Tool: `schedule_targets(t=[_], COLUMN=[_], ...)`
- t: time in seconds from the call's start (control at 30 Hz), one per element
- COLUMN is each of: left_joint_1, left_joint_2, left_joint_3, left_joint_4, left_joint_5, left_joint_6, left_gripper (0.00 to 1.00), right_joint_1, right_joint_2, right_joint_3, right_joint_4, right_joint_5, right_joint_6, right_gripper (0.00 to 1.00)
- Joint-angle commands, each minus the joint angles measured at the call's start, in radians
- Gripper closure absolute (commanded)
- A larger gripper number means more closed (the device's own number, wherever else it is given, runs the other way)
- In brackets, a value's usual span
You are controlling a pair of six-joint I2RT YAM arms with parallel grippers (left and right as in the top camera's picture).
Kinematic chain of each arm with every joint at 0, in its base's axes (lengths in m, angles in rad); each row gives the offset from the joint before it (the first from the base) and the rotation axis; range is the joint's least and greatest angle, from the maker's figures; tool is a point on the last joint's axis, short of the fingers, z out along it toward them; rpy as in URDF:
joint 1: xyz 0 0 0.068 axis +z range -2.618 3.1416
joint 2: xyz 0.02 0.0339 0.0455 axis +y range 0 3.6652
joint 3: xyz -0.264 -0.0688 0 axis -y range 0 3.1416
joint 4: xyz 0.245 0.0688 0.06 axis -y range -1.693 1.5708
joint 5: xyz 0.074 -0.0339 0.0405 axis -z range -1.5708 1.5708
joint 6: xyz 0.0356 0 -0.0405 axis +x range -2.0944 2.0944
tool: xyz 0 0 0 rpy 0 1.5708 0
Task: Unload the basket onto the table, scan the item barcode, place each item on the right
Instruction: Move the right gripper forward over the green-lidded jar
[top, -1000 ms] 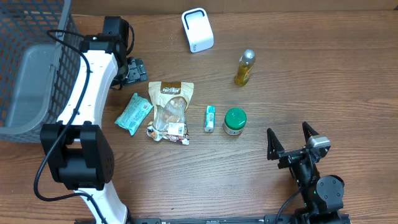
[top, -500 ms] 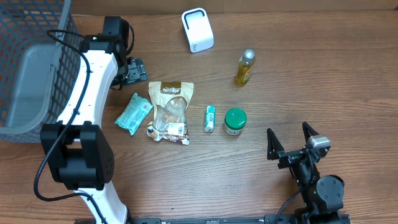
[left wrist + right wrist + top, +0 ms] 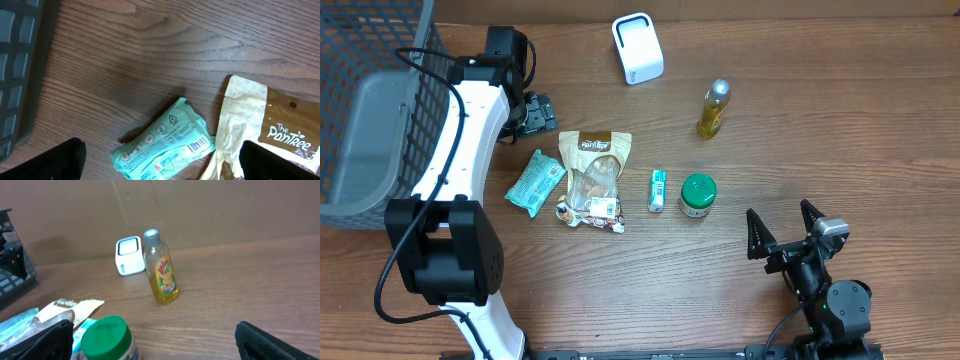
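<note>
Several items lie on the wooden table: a teal packet point(image 3: 535, 182) with its barcode face up point(image 3: 162, 147), a brown Pantree pouch point(image 3: 593, 180) point(image 3: 265, 135), a small teal tube point(image 3: 657, 190), a green-lidded jar point(image 3: 698, 195) point(image 3: 105, 337) and a yellow bottle point(image 3: 714, 110) point(image 3: 161, 270). The white scanner point(image 3: 638, 48) point(image 3: 130, 255) stands at the back. My left gripper point(image 3: 538, 113) point(image 3: 160, 165) is open behind the teal packet and holds nothing. Right of the jar, near the front edge, my right gripper point(image 3: 781, 226) point(image 3: 155, 342) is open and empty.
A dark wire basket point(image 3: 370, 110) point(image 3: 20, 75) with a grey liner stands at the left edge, close beside the left arm. The jar and tube sit close together to the left of the right gripper.
The right gripper has sunk slightly. The left arm and all items have not moved.
</note>
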Motion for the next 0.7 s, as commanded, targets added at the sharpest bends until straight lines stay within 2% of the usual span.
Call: schedule_targets(t=[0.0,0.2,0.4,0.67], left_joint_1=[-0.001,-0.001,-0.001,-0.001], left_joint_2=[0.007,0.007,0.007,0.007], left_joint_3=[0.019,0.019,0.019,0.019], left_joint_4=[-0.003,-0.003,-0.003,-0.003], left_joint_5=[-0.017,-0.017,-0.017,-0.017], left_joint_6=[0.015,0.015,0.015,0.015], left_gripper=[0.00,0.00,0.00,0.00], right_joint_1=[-0.003,-0.003,-0.003,-0.003], right_joint_2=[-0.007,0.007,0.109,0.469], right_joint_3=[0.100,0.248,0.389,0.708], right_joint_4=[-0.031,-0.126,-0.213,-0.381], right_joint_5=[-0.005,0.029,0.043,-0.016], right_joint_6=[0.025,0.062,0.067,0.068], right_gripper=[0.00,0.00,0.00,0.00])
